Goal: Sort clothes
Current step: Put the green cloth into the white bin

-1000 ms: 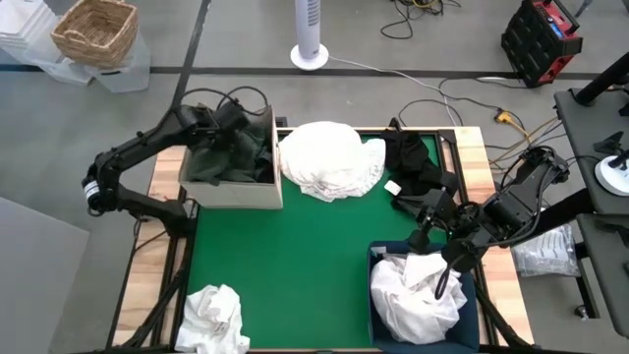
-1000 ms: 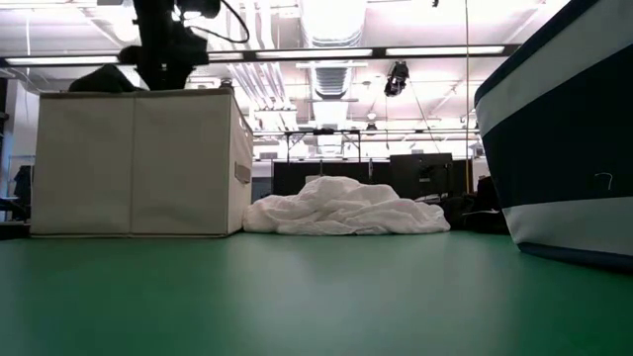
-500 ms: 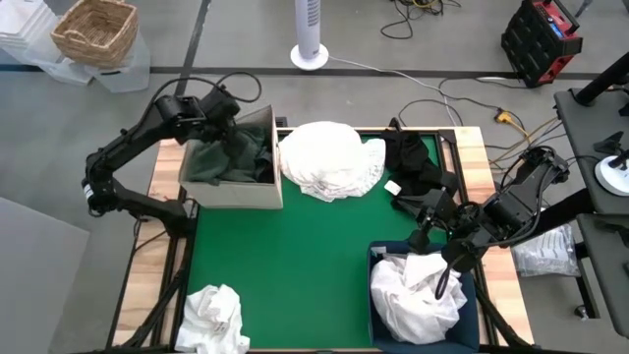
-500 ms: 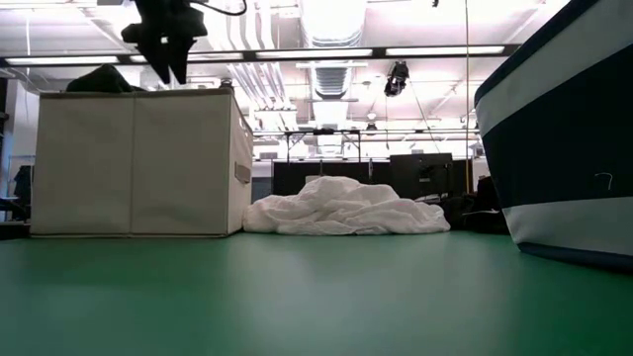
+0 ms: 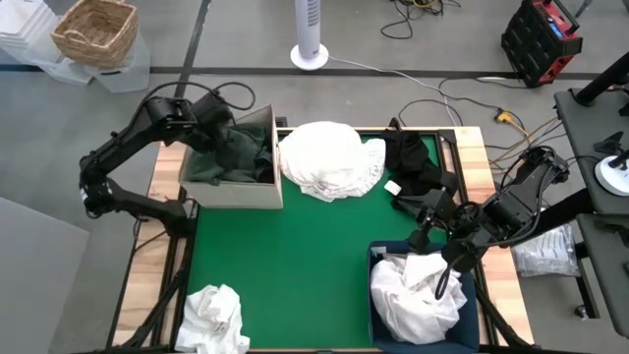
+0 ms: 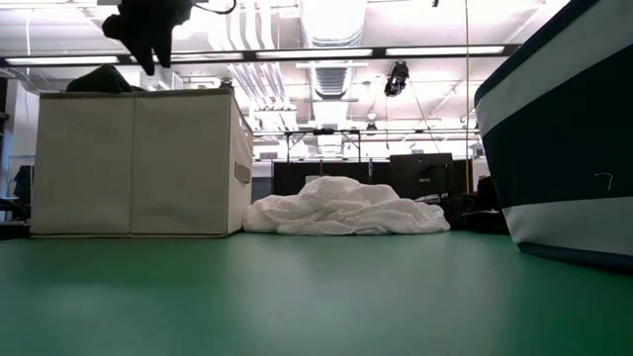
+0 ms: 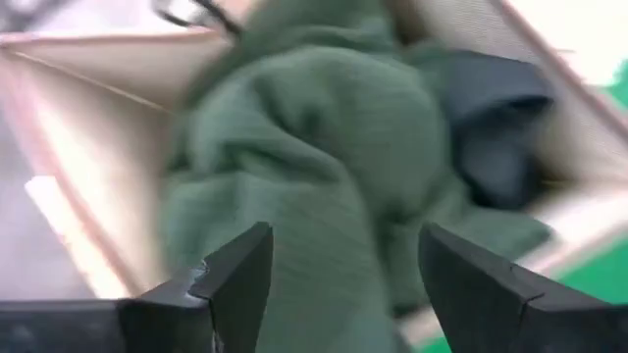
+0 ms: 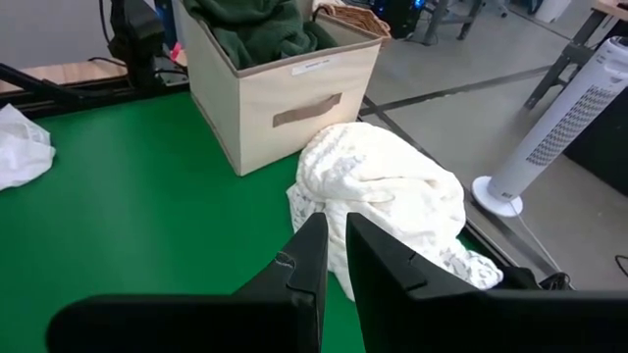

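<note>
A dark green garment (image 5: 221, 157) fills the beige box (image 5: 231, 192) at the table's far left corner. Above it hangs the left gripper (image 7: 339, 284), fingers spread wide, empty. The right gripper (image 8: 332, 257), pinched narrow, sits beyond the navy bin (image 5: 373, 258) near the right edge.

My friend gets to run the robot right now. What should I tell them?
Left gripper: open, empty, above the beige box, where the dark green garment lies.
Right gripper: shut, empty, waiting beyond the navy bin.
Done: dark clothes in the box; white clothes in the bin.
Left: the white pile at the table's far edge, the black garment beside it, and the white garment at the near left corner.
</note>
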Action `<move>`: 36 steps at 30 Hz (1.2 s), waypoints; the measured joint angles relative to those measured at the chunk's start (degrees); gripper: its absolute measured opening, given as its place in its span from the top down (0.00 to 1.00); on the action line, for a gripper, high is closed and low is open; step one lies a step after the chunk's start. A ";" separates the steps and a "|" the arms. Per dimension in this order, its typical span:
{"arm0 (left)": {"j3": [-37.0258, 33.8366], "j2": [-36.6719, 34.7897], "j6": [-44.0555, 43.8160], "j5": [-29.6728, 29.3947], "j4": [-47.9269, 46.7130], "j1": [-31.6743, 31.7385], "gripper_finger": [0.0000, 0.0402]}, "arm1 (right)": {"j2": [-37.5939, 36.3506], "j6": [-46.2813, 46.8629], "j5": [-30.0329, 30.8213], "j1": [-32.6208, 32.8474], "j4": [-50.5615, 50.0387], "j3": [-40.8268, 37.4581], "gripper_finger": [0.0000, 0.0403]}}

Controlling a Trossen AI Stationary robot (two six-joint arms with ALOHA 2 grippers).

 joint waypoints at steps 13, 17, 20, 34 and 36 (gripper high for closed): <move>-5.17 0.99 2.74 -1.37 2.07 0.16 0.97 | 0.00 -0.11 0.20 0.00 -0.17 0.00 0.92; -10.99 1.38 5.66 -3.01 6.22 2.43 0.99 | 0.00 -0.07 0.20 0.00 -0.14 0.00 0.92; -15.65 1.30 7.09 -2.28 11.71 3.81 1.00 | 0.00 -0.04 0.20 0.00 -0.11 0.00 0.92; -30.93 1.21 12.64 0.11 27.30 8.14 1.00 | 0.00 -0.02 0.20 0.00 0.00 0.00 0.92; -31.94 1.21 13.01 0.71 28.36 8.54 1.00 | 0.00 0.00 0.19 0.00 -0.02 0.00 0.92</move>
